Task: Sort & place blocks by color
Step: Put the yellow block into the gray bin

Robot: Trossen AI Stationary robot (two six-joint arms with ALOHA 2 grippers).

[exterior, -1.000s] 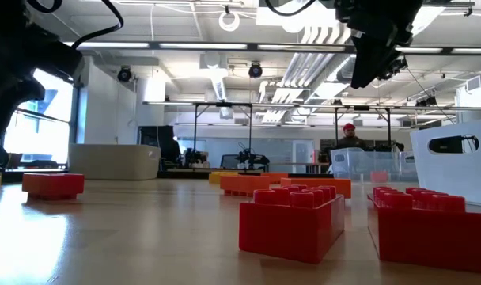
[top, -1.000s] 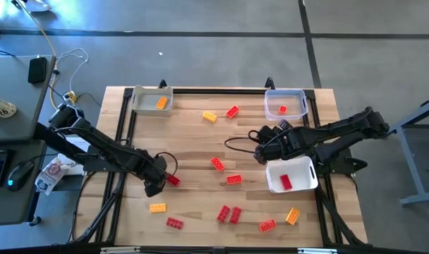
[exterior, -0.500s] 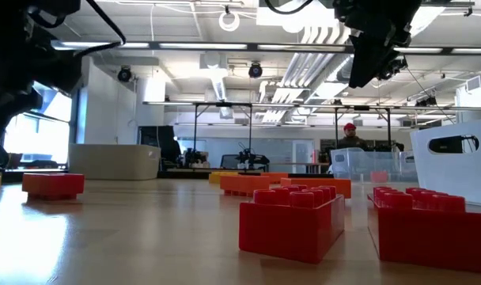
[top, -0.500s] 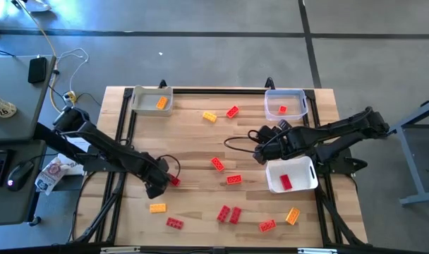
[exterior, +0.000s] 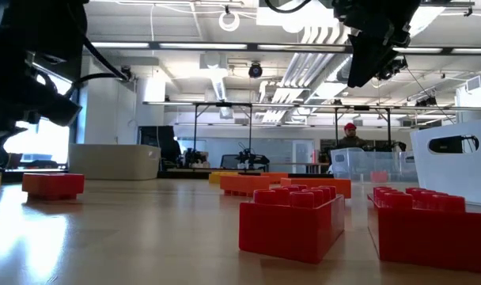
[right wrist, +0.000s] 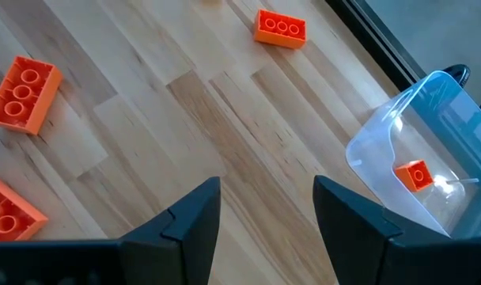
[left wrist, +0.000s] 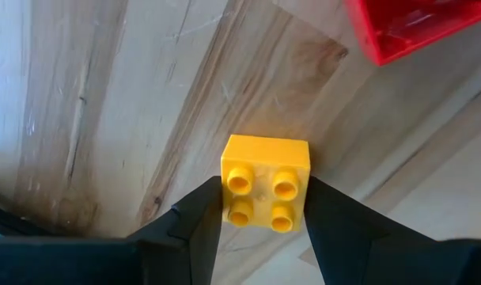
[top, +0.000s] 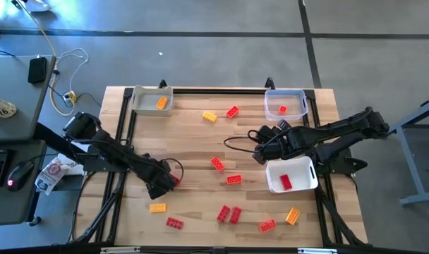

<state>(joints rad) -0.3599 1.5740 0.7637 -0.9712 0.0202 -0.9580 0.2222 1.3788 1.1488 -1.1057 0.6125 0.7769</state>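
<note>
A small yellow four-stud brick (left wrist: 266, 182) sits between the fingers of my left gripper (top: 160, 187) (left wrist: 264, 207), which is shut on it over the table's near left part. A red brick (top: 173, 180) (left wrist: 407, 28) lies right beside it on the wood. Several more red, orange-red and yellow-orange bricks lie loose across the table, among them a yellow-orange one (top: 158, 207) and a red pair (top: 228, 214). My right gripper (top: 259, 155) (right wrist: 268, 214) hangs open and empty above the table's right half. My left gripper pinches the yellow brick by two opposite side walls (left wrist: 228, 194) between its two fingers. The fingers come from above, pointing steeply down. The brick is upright, studs toward the wrist, close over the wood. Whether its underside rests on the table I cannot tell.
A white tray (top: 140, 101) at the far left holds a yellow-orange brick (top: 161, 103). A clear tray (top: 299, 99) (right wrist: 375, 150) at the far right holds an orange-red brick (right wrist: 415, 175). A white tray (top: 306, 169) near my right gripper holds a red brick (top: 285, 182).
My left arm has sunk toward the table, and its gripper has tipped to point more steeply down, staying beside the red brick. My right arm has kept still.
</note>
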